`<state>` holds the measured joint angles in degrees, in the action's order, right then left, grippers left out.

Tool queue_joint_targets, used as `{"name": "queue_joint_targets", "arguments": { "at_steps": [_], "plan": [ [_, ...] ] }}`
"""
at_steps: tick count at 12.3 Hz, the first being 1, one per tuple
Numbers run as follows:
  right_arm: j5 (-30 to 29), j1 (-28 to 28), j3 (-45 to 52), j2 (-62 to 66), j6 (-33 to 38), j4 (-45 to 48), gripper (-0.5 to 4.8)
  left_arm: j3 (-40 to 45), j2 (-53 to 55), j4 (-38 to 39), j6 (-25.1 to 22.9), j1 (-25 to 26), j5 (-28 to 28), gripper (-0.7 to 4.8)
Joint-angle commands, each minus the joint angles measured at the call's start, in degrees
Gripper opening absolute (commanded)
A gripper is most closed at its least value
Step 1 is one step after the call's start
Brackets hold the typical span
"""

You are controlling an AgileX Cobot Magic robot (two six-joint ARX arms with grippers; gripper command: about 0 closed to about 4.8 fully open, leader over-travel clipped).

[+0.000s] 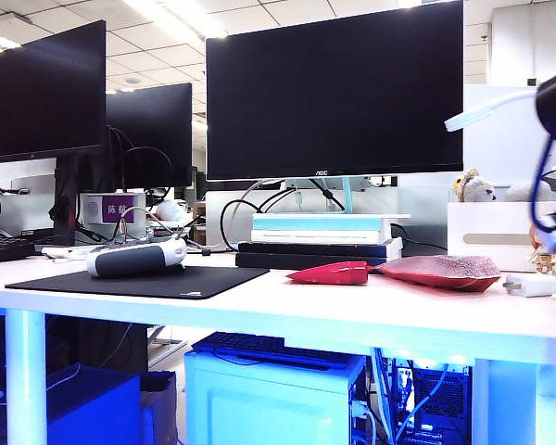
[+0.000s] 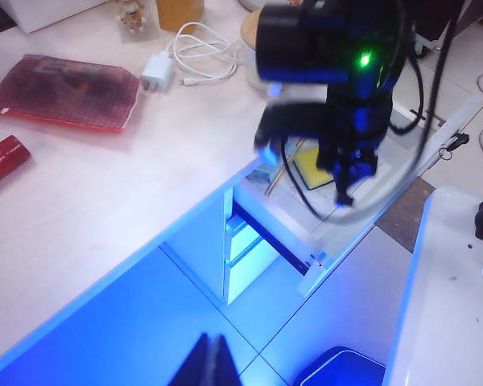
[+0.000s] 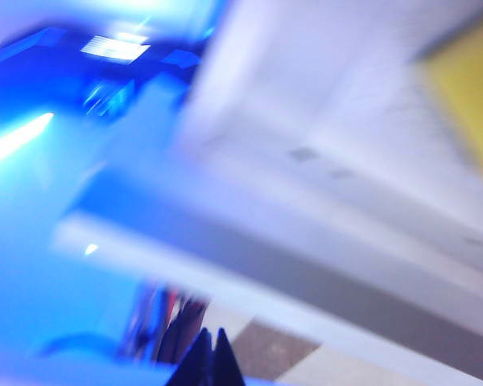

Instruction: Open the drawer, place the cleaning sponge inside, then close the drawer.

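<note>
Lying in open drawer (image 2: 306, 241): cleaning sponge (image 2: 310, 167). Right gripper (image 2: 348, 186) above it, closed, empty. Left gripper (image 2: 212, 362) closed, empty, over floor. Monitor (image 1: 334, 93) badge: "AOC".

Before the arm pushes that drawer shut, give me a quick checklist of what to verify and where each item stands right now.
1. Drawer open: ok, pulled out below the table edge.
2. Cleaning sponge inside the drawer: ok, yellow block lies in it, partly hidden by the arm.
3. Right gripper free of the sponge: ok, shut, empty, above the drawer.
4. Left gripper out of the way: ok, shut, hanging over the floor, apart from the drawer.
5. Sponge below the drawer's rim: cannot tell, arm hides it.
6. Cable and red packets clear of the drawer: ok, on the table.
</note>
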<state>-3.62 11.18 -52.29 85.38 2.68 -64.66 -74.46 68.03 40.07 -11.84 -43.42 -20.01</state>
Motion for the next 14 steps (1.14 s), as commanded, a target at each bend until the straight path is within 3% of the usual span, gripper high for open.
{"name": "queue_joint_targets", "arguments": {
  "at_steps": [1,6,10,12,14],
  "plan": [
    [-8.5,3.8,0.0,0.4,-5.5,-1.0,-0.01,-0.2,-0.1,-0.4,-0.2,0.0,-0.2,-0.05],
    [-12.8,7.5,0.0,4.7,-15.5,-3.4,-0.01,-0.2,-0.1,-0.7,-0.1,0.0,-0.2,-0.05],
    [-13.0,11.9,0.3,6.1,-16.6,-2.6,-0.01,-0.2,-0.1,-0.8,-0.2,0.0,-0.2,-0.05],
    [-7.0,13.9,2.1,7.2,-15.8,1.1,-0.01,-0.2,-0.1,-0.8,-0.2,0.0,-0.2,-0.05],
    [-5.0,13.9,4.2,9.8,-16.1,3.6,-0.01,-0.2,-0.1,-0.8,-0.2,0.0,-0.2,-0.05]
  ]
}}
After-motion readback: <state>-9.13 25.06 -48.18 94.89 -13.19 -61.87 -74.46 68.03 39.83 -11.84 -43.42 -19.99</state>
